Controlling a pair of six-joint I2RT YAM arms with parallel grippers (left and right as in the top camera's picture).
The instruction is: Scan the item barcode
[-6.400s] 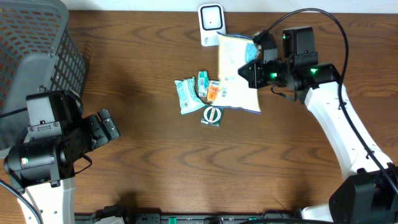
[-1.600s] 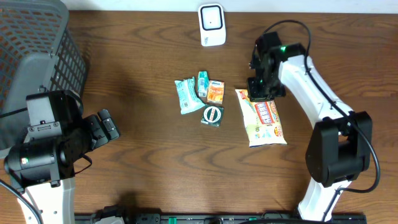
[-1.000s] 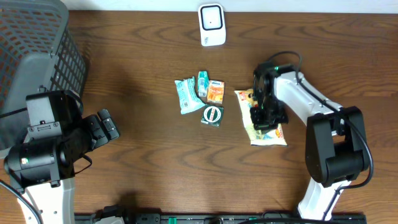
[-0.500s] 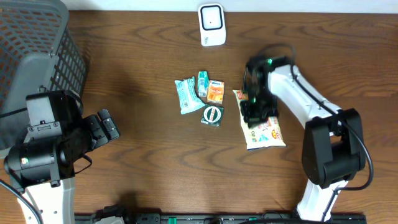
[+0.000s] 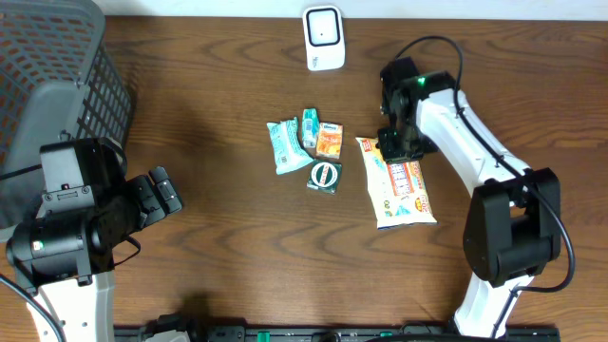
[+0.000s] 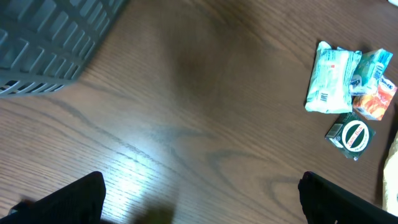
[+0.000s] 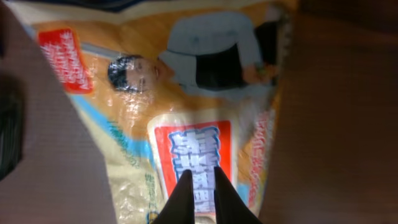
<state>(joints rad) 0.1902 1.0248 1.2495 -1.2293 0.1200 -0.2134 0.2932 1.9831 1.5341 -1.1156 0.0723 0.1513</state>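
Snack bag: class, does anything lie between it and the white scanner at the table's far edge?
Nothing visible does. Only tabletop shows between the bag and the scanner; the small packets lie beside the bag, off that line.

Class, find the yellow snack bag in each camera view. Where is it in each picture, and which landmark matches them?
Overhead: the yellow snack bag lies right of centre.
Left wrist: probably just the pale sliver at the right edge.
Right wrist: it fills most of the frame.
Landmark: the dark round-logo packet left of it, seen in overhead and left wrist only.
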